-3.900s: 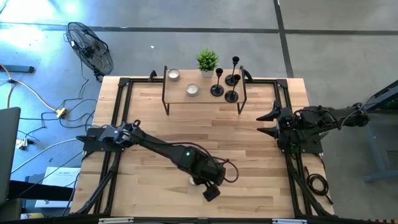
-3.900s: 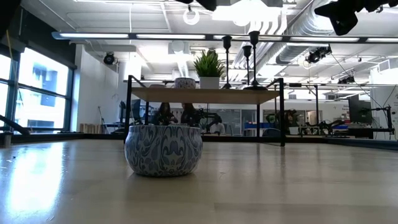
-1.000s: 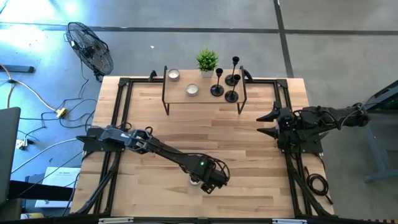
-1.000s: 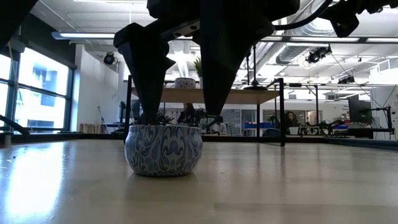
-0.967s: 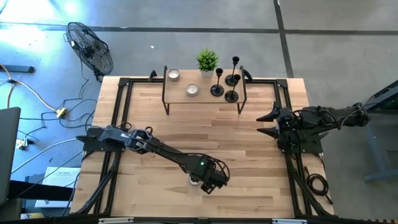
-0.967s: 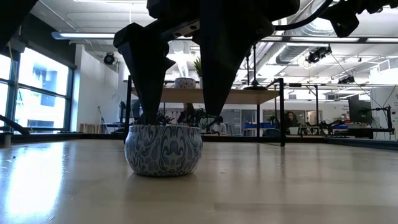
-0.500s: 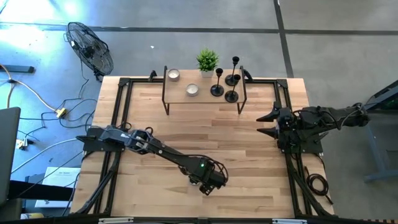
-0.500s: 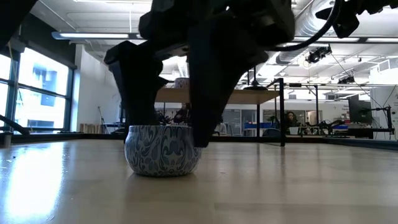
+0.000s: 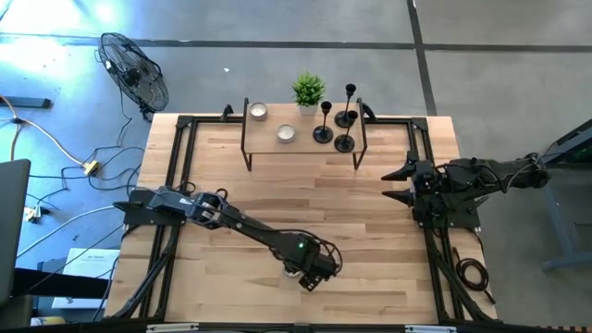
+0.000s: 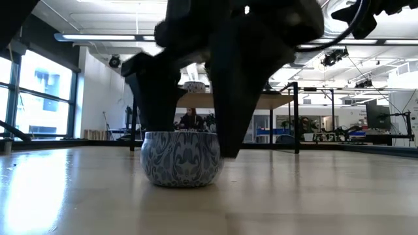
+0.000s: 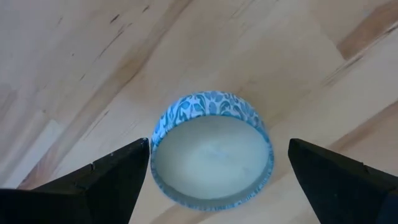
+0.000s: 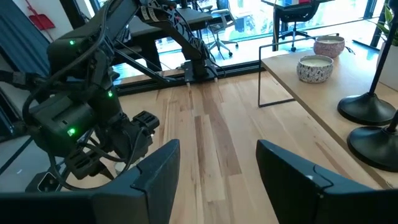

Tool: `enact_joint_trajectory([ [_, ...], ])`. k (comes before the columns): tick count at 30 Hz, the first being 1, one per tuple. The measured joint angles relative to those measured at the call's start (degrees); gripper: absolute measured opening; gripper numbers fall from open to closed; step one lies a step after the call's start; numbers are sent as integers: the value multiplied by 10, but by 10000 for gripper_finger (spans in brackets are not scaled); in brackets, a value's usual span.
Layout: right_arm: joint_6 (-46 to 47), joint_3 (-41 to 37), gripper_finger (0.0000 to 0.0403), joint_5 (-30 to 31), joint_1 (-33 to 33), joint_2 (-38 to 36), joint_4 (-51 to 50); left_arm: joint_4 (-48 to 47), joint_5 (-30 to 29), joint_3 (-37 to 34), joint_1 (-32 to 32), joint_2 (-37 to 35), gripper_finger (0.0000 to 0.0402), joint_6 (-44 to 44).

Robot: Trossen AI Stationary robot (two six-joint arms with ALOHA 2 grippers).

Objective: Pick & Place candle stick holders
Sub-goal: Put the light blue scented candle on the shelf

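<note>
High view: the left pincer (image 9: 305,275) stands spread wide astride a blue-patterned candle tin (image 11: 211,149) on the worktop (image 9: 370,231), not clamped. The right pincer (image 9: 400,182) waits apart at the worktop's edge. Three black candle stick holders (image 9: 336,118) stand on the small shelf (image 9: 305,141).

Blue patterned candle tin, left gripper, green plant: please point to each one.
blue patterned candle tin (image 11: 210,155), left wrist view, wax surface.
left gripper (image 11: 217,171), left wrist view, between its fingertips.
green plant (image 9: 308,89), high view, leaves.

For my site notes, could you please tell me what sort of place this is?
Probably a robotics lab in an open-plan office: exposed ceiling ducts, office chairs by the windows, and a floor fan beside the table.
</note>
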Motion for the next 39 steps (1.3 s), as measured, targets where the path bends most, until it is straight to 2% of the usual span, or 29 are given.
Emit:
enact_joint_trajectory([
  [10,-9,0,206,1,0,0,-3,45,26,-52,0,-1,371,-5],
  [13,-8,0,206,11,0,0,-9,45,21,-52,0,-1,345,-4],
  [17,-8,0,206,13,0,0,-13,42,23,-53,0,-1,285,1],
  [26,-6,0,206,13,0,0,-13,34,30,-33,0,2,286,5],
  [31,-3,0,206,8,0,0,-13,-35,30,21,0,2,286,20],
  [36,29,0,206,-35,0,0,5,-148,0,108,2,2,286,24],
  [39,30,0,206,-54,0,-1,20,-173,2,91,8,-33,286,17],
])
